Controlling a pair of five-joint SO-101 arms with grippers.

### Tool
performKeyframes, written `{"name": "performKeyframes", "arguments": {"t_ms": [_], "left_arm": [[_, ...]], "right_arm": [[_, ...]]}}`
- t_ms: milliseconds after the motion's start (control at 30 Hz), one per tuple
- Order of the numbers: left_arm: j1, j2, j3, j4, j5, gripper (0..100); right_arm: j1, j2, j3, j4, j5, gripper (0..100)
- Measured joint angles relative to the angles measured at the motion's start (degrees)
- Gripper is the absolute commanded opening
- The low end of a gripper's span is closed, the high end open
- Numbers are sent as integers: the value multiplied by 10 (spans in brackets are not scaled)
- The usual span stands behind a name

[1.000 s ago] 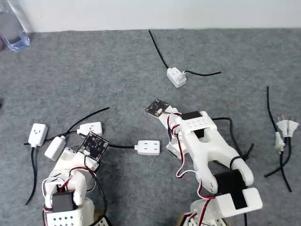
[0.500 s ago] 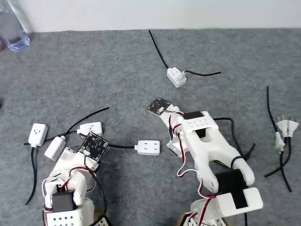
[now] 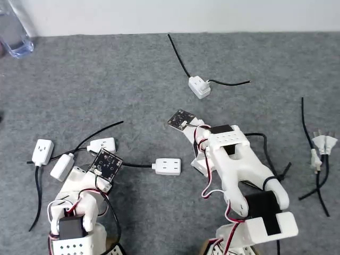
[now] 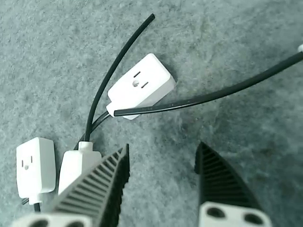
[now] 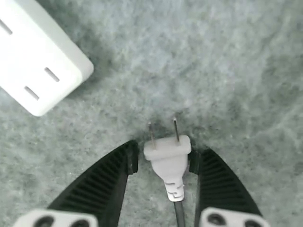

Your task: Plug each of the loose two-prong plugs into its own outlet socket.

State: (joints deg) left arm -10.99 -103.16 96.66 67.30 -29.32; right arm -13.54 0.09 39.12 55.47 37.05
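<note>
Lighting: even, diffuse, bright, from overhead. Shadows: soft and short; a dark one under the white socket block [image 5: 38,61], a fainter one around the plug [image 5: 167,153] on the grey mat [image 5: 236,71]. Glare: mild, on white plastic.

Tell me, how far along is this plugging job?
Done: one plug, in the top-centre outlet; the other outlets in view show bare slots. In hand: nothing yet; the right gripper is closing on one plug, prongs toward a white outlet. Still to do: seating it, plus the loose plugs far right. The left gripper is open.

Both arms [image 3: 239,164] are white printed shells with black motors [image 3: 260,204], red-and-white wiring [image 3: 204,187] and ribbed black fingers [image 4: 102,182].
</note>
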Motion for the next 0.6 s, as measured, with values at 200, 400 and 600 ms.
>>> {"name": "performKeyframes", "arguments": {"t_ms": [200,400,600], "left_arm": [[0,0,0,0,0,214],[0,0,0,0,0,214],[0,0,0,0,0,214]], "right_arm": [[10,0,-1,-5,0,35],[10,0,-1,-5,1,9],[10,0,-1,-5,1,24]]}}
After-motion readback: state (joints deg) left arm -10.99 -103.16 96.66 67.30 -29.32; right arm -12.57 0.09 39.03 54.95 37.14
